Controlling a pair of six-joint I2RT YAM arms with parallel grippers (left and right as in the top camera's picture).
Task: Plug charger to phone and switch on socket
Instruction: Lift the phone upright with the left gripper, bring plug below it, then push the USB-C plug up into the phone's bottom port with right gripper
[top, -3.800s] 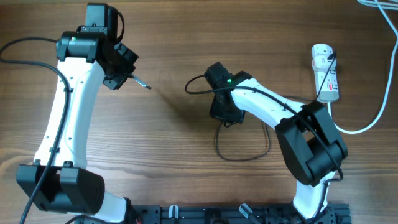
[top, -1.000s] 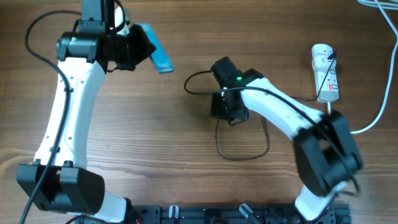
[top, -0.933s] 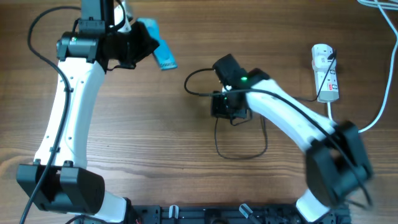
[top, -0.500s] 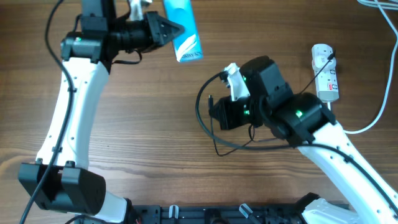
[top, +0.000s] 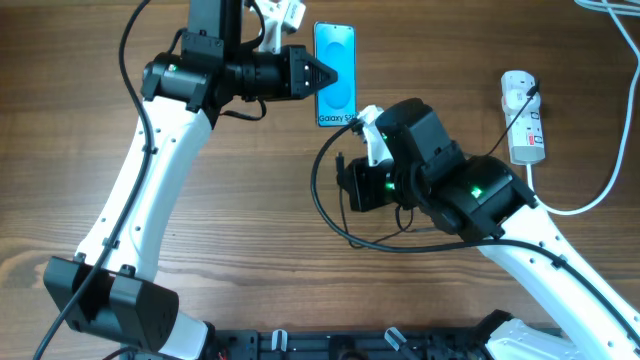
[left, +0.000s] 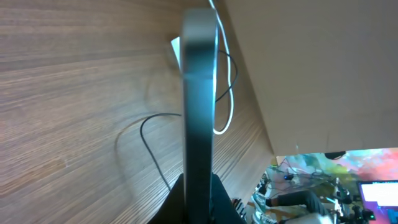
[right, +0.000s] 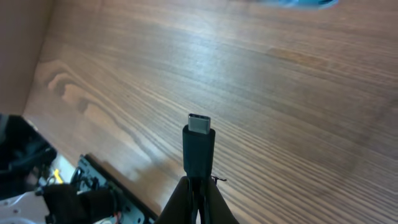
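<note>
My left gripper (top: 318, 76) is shut on the phone (top: 336, 70) and holds it above the table at the back centre, screen up and "Galaxy S25" end toward the front. In the left wrist view the phone (left: 199, 93) is edge-on between the fingers (left: 199, 202). My right gripper (top: 345, 182) is shut on the charger's black connector (right: 199, 146), whose tip sticks out past the fingers (right: 199, 194). The connector (top: 341, 160) sits a little below the phone's bottom end, apart from it. The thin black cable (top: 335, 225) loops under the right arm. The white socket (top: 522, 115) lies at the right.
The socket's white cord (top: 600, 185) curves along the table's right edge and goes off at the top right. The right arm's body (top: 470, 195) hangs over the table centre. A black rail (top: 380, 345) runs along the front edge.
My left arm has lifted the phone and carried it right, turning its screen up. My right arm has risen off the table with the charger connector in its fingers and swung toward the phone.
</note>
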